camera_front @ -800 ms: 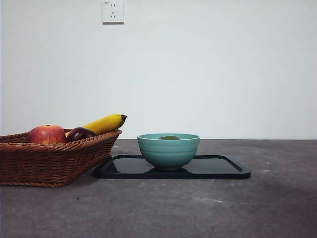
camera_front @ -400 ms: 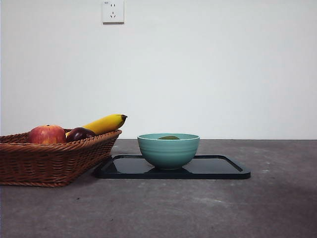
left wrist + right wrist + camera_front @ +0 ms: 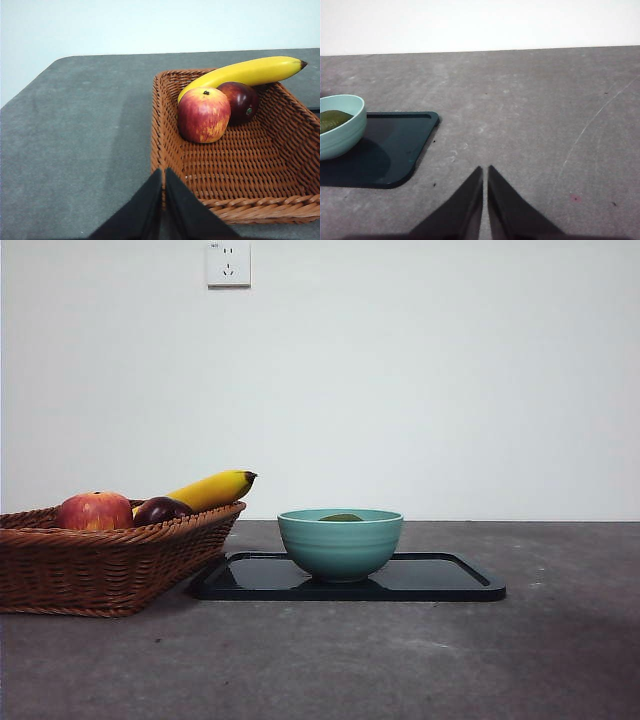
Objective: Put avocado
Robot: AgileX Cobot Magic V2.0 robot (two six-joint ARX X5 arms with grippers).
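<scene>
- On the table (image 3: 520,660), a wicker basket (image 3: 100,565) sits beside a black tray (image 3: 450,585).
- Inside the tray's teal bowl (image 3: 340,545) lies the avocado (image 3: 341,518), well apart from both grippers.
- Left gripper (image 3: 163,172) and right gripper (image 3: 485,170) both have their jaws clenched together, grasping nothing.

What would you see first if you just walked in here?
Probably the bright yellow banana sticking out over the rim of the brown wicker basket, with the red apple and a dark plum beside it. Next, the teal bowl on the black tray, with the green avocado lying inside it.
</scene>
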